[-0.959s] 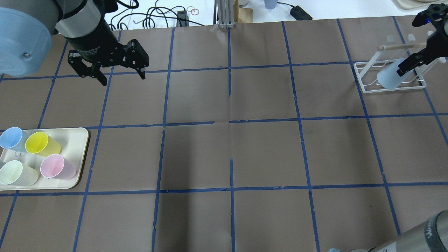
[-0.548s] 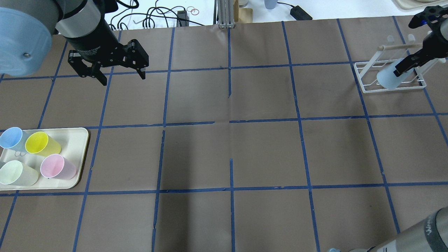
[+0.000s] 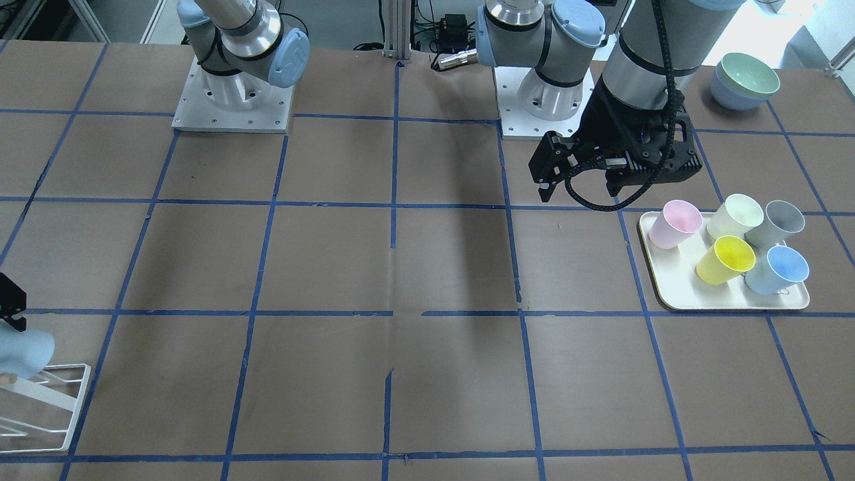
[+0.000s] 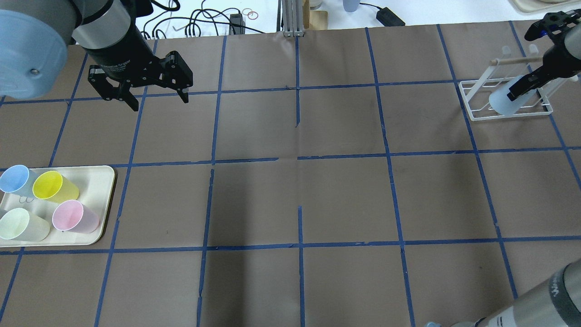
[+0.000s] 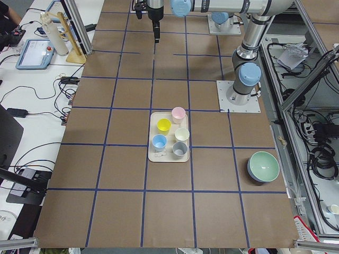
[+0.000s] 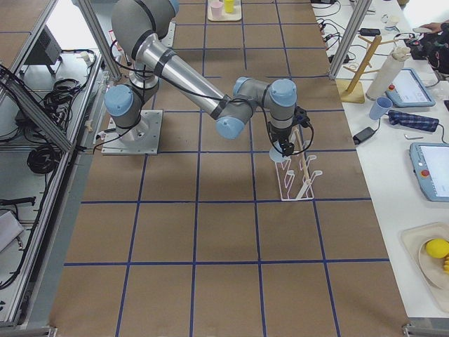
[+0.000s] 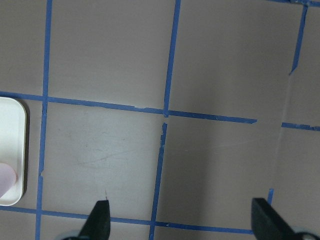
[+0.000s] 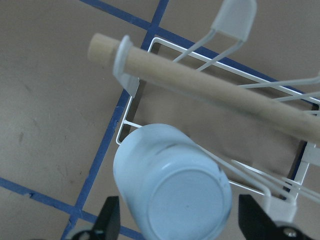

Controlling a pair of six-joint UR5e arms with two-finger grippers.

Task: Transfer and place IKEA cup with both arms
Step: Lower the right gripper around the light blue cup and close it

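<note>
1. IKEA cup [image 8: 172,197] sat upside down on white rack [image 4: 472,97], nr far right corner.
2. R gripper [image 8: 177,210] fingers spread either side of it, not clamped.
3. L gripper [image 4: 160,103] wide open, empty, nr far left corner.

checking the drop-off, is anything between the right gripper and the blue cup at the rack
Nothing visible: the IKEA cup sits bottom-up in the wire rack, between the right gripper's open fingers, with the wooden rod beyond it.

Matt sky-blue plastic IKEA cup [image 8: 172,197]; white wire rack [image 8: 234,17] with wooden dowel [image 8: 200,80]; matt brown paper tabletop [image 8: 50,110]
</note>
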